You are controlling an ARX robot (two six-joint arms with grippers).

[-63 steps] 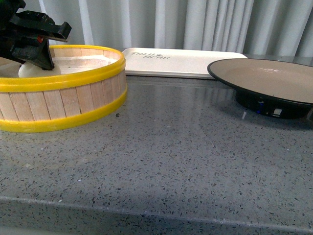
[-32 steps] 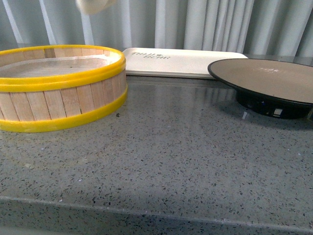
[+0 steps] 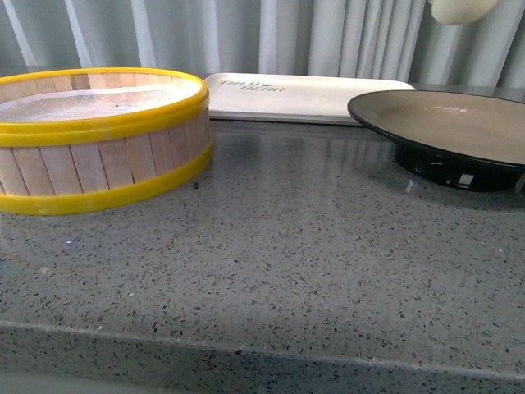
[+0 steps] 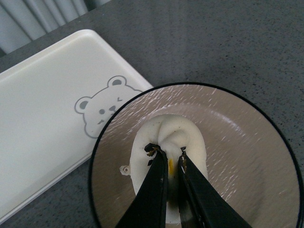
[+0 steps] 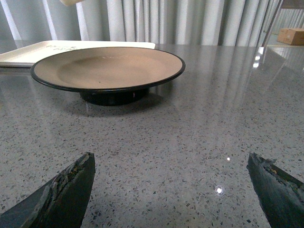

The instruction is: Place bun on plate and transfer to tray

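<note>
The left jaws pinch the bun [image 4: 175,128], which looks lifted over the plate [image 4: 247,156] near the counter's [image 3: 287,263] back edge, beside the tray [image 4: 47,104]. The right jaws gape wide, empty.

Cream-white bun [image 4: 168,135]; tan plate [image 4: 247,161], black rim; off-white tray [image 4: 42,104], grey bear face [image 4: 102,110]; yellow-rimmed steamer basket [image 3: 98,168].

No legible txt: small dark lettering [image 3: 253,84] on tray [image 3: 328,103], upside down, too blurry to read.
</note>
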